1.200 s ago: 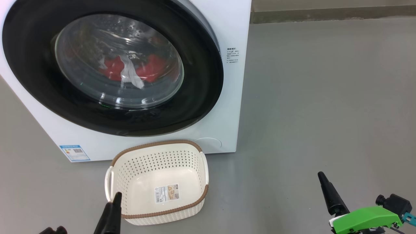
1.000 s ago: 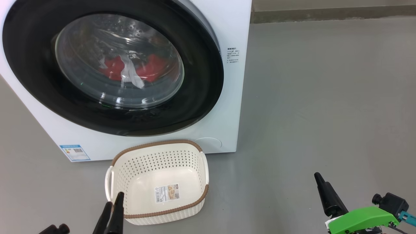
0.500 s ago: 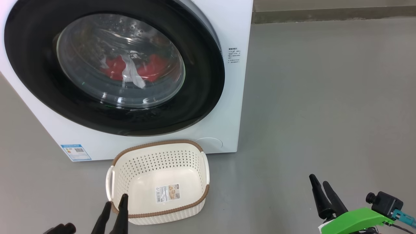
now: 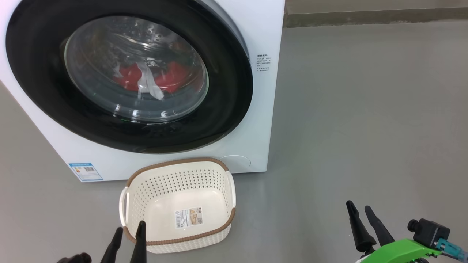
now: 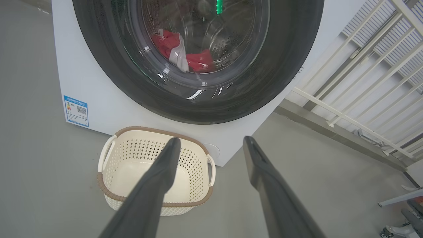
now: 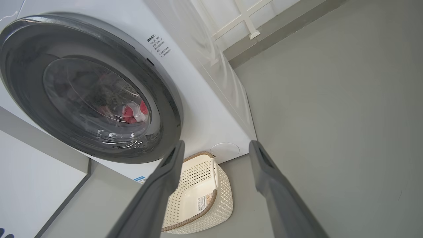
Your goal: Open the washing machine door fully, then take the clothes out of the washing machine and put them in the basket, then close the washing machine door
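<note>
Zero steps done yet: washing machine door (image 4: pixel 226 91) looks closed, red clothes (image 4: pixel 172 78) behind glass (image 4: pixel 106 47), basket (image 4: pixel 175 162) empty on floor (image 4: pixel 365 109) right in front. Fingers wide apart on left gripper (image 4: pixel 130 225), right gripper (image 4: pixel 358 204), nothing held.

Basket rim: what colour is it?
The basket rim is brown; head view shows it best.

Looks like a bare test room or lab set up as a laundry corner, not a lived-in home. Shows a big white boxy front-loading washing machine (image 4: pixel 261 120) standing straight on a smooth, plain grey poured floor (image 4: pixel 365 109), a small cream perforated plastic basket (image 4: pixel 175 162) just before it. Has a dark grey skirting strip (image 4: pixel 365 16) at the floor's far edge and a white metal bar railing (image 5: pixel 347 121) beside the machine.
</note>
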You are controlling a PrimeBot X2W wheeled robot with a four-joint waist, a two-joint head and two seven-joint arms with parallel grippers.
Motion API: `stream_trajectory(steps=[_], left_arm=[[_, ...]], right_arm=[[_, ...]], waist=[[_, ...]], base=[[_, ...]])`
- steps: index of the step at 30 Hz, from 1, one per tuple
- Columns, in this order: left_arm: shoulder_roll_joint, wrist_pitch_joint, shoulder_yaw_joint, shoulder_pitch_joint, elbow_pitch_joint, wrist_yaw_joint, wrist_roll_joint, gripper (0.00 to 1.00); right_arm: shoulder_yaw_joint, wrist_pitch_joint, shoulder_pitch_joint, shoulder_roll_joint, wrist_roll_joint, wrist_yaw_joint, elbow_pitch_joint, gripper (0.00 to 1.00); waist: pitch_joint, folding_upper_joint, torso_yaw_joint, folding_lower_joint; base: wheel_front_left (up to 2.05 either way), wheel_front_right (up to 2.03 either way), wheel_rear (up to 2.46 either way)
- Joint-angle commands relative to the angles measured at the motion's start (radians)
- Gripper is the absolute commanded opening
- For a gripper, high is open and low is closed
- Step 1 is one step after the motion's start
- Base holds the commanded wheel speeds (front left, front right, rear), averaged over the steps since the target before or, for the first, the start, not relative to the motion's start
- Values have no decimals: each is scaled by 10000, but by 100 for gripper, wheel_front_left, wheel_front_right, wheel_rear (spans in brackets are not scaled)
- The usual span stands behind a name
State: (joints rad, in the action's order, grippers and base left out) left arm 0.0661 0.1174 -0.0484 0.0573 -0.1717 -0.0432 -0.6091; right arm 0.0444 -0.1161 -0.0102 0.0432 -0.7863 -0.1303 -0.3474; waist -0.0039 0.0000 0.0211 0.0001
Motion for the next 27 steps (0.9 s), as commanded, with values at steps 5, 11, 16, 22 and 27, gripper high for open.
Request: stream_trajectory(steps=[5,11,16,22,27], left_arm=[[117,288,216,-24,324,61,924,100],[101,466,221,54,362,50,1677,100],[87,585,261,98,359,18,2127,100],[59,763,337,156,385,-74,2824,100],[23,911,429,218,357,-181,3365,100]], right_arm=[[224,-314,91,153,717,-3,188,100],[260,-490,73,164,1248,-3,122,100],[197,-608,85,173,1617,-3,125,100],[95,-784,25,173,2204,-3,153,100],[-20,-930,-55,168,2665,-3,215,100]], waist=[[-9,0,-21,-1],[-29,0,-22,-1],[-40,0,-24,-1],[-37,0,-30,-1],[-32,0,-53,-1]], base=[[0,0,0],[0,0,0],[0,0,0],[0,0,0],[0,0,0]])
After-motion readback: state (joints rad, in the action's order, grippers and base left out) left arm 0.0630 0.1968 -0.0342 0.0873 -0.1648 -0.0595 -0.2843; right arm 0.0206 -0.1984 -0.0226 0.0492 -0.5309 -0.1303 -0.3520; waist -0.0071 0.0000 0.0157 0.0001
